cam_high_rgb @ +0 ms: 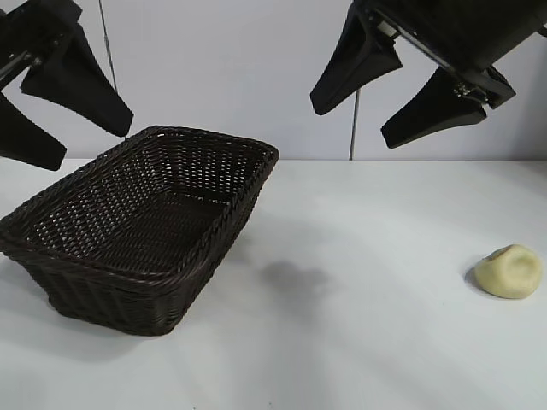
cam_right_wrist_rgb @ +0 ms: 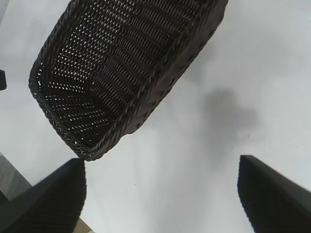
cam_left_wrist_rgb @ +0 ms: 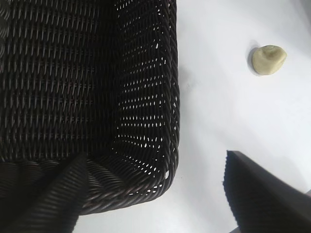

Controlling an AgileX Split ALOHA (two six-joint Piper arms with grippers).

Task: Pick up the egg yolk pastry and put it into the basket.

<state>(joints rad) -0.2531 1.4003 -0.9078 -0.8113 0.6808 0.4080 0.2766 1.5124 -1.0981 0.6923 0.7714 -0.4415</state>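
The egg yolk pastry (cam_high_rgb: pixel 510 271), a small pale yellow dome, lies on the white table at the far right; it also shows in the left wrist view (cam_left_wrist_rgb: pixel 268 59). The dark brown wicker basket (cam_high_rgb: pixel 214 224) stands at the left, empty; it shows in the left wrist view (cam_left_wrist_rgb: pixel 171 97) and the right wrist view (cam_right_wrist_rgb: pixel 160 77). My right gripper (cam_high_rgb: pixel 352 125) hangs open and empty high above the table's middle, well up and left of the pastry. My left gripper (cam_high_rgb: pixel 96 149) hangs open and empty above the basket's left end.
The white table (cam_high_rgb: pixel 359 342) runs between basket and pastry, with the right gripper's shadow (cam_high_rgb: pixel 295 278) on it. A pale wall stands behind. The table's edge shows in the right wrist view (cam_right_wrist_rgb: pixel 14 179).
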